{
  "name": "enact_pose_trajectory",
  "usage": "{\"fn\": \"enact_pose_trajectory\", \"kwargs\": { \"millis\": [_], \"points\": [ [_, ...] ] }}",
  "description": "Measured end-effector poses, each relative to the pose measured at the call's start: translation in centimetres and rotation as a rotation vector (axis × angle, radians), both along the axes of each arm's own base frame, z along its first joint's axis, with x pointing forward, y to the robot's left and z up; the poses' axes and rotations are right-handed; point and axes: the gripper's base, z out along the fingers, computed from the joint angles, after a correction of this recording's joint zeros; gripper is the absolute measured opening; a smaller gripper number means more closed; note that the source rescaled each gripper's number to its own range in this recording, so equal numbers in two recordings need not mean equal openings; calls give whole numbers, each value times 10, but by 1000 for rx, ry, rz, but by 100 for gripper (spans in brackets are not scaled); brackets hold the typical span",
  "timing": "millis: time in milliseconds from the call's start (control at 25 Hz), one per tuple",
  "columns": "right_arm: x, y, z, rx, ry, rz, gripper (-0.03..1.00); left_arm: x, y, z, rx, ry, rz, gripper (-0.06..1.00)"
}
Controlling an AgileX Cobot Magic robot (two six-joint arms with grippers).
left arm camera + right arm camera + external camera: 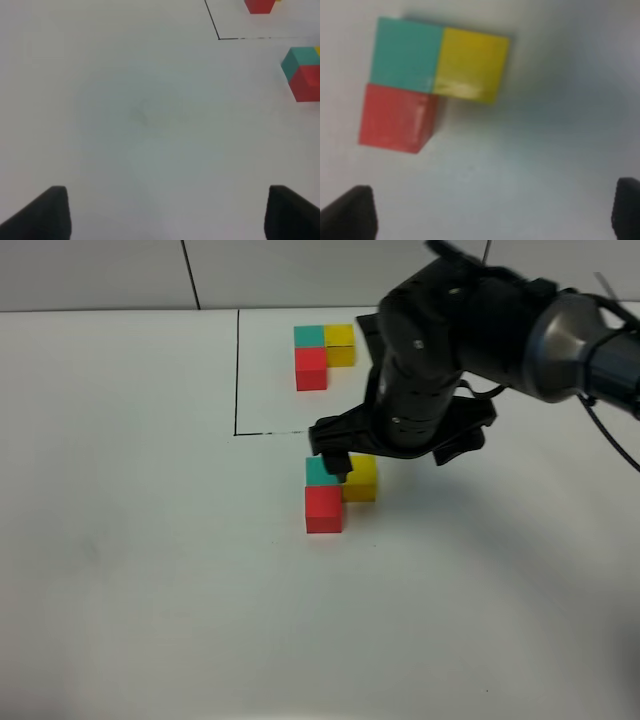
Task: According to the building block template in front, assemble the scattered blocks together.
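Observation:
The building block template sits at the back inside a thin black line [238, 380]: teal cube [309, 336], yellow cube [340, 343], red cube [311, 369]. Just in front of the line the scattered blocks touch in an L. The teal block [318, 474] [407, 52] is at the back, the yellow block [361, 480] [472, 62] to its right, and the red block [324, 509] [395, 117] in front of the teal. My right gripper [397, 453] [488, 215] hovers open just above them, holding nothing. My left gripper [168, 217] is open over bare table.
The white table [150, 570] runs wide to the left and front. The right arm [560, 335] reaches in from the back right. In the left wrist view the black line's corner [218, 38] and the teal block [300, 57] and red block [306, 84] show far ahead.

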Motion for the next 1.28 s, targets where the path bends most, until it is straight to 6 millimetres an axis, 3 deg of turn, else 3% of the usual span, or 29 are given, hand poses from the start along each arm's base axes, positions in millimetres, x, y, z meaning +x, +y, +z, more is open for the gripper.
{"fn": "enact_pose_trajectory", "kwargs": {
  "millis": [120,360,520,640,800,1040,1280],
  "points": [
    [5,-45,4,21,-58,-72,92,0,0,0,1,0,-1,75],
    [-4,-140,18,5,-135,-209,90,0,0,0,1,0,-1,75],
    [-26,-193,30,-15,-157,-265,90,0,0,0,1,0,-1,75],
    [-46,-218,46,-3,-192,-288,89,0,0,0,1,0,-1,75],
    [-80,-227,70,6,-225,-291,88,0,0,0,1,0,-1,75],
    [-139,-215,105,52,-295,-278,87,0,0,0,1,0,-1,75],
    [-208,-206,104,64,-373,-270,87,0,0,0,1,0,-1,75]
  ]
}}
